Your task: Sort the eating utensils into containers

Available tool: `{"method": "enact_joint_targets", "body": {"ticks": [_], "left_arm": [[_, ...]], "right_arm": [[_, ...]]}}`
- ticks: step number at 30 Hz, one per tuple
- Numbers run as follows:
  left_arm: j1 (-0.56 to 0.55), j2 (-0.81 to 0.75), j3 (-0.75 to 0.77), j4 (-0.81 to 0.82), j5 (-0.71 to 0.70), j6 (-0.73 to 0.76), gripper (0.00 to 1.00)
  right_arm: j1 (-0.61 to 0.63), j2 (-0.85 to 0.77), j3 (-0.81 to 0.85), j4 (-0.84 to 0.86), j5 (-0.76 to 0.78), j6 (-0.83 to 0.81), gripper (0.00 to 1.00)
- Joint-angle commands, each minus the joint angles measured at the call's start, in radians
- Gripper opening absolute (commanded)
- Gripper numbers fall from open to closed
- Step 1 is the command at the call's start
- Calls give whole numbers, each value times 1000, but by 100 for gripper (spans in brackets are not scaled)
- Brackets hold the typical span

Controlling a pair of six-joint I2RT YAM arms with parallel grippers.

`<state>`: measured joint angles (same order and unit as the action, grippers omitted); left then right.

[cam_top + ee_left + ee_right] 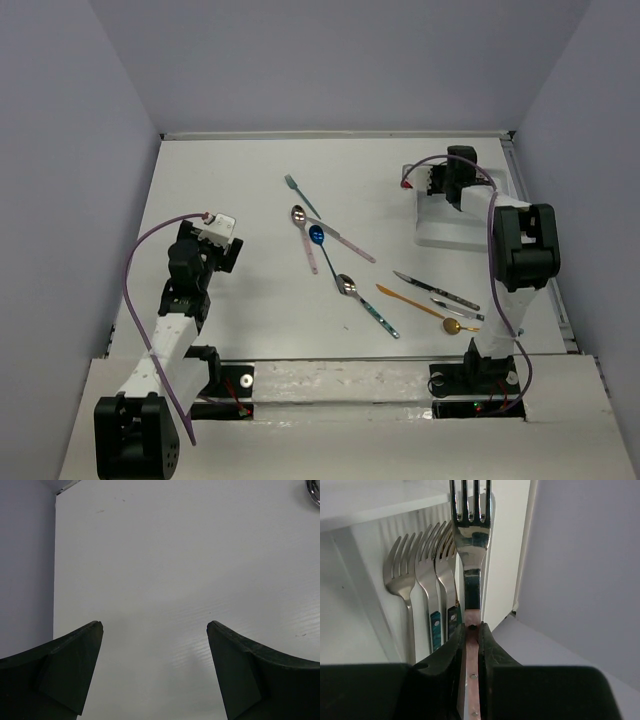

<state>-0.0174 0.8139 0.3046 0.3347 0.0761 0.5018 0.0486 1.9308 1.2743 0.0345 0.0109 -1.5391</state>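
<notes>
L gripper (226, 243) hangs over bare table (220, 180) on the left side, well apart from the utensils. In the wrist view its fingers (75, 660) are spread wide w/ nothing between them. Only the edge of a spoon bowl (314, 492) shows at the top-right corner.

Mid-table there's a loose cluster. The teal fork (299, 192) is farthest back. In front of it the pink-handled spoon (303, 232), blue spoon (322, 248) and a pink-handled piece (350, 245) (kind unclear) lie crossing or touching. The teal-handled spoon (368, 308) is just in front of those.

Further right, toward the front edge, are the orange utensil (408, 301), black-handled knife (435, 290), a small silver piece (457, 311) and the gold spoon (456, 326), all close together.

The white tray (445, 235) lies at back right w/ the R gripper (452, 188) above it. Its jaws are clamped on the copper-pink handle of a fork (471, 555), tines pointing away, by the tray's back wall. Can't tell if it touches the tray. Three forks (426, 565) lie side by side in the compartment just in front of it, heads overlapping, two w/ teal on the handles.
</notes>
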Motion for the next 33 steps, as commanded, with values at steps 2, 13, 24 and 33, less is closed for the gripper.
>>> {"method": "enact_joint_targets", "body": {"ticks": [2,13,24,33], "left_arm": [[7,-18,-7,69,-2,15,99],[5,-10,-5,70,-7,17,99],[7,-13,-10,75,-19,20,99],[5,-21,-15,78,-25,17,99]], "right_arm": [[-24,25,74,38,37,-96,1],[-112,5,17,31,-3,-116,0],[-112,-47,25,238,-68,37,67],[22,-265,54,256,-268,741,77]]}}
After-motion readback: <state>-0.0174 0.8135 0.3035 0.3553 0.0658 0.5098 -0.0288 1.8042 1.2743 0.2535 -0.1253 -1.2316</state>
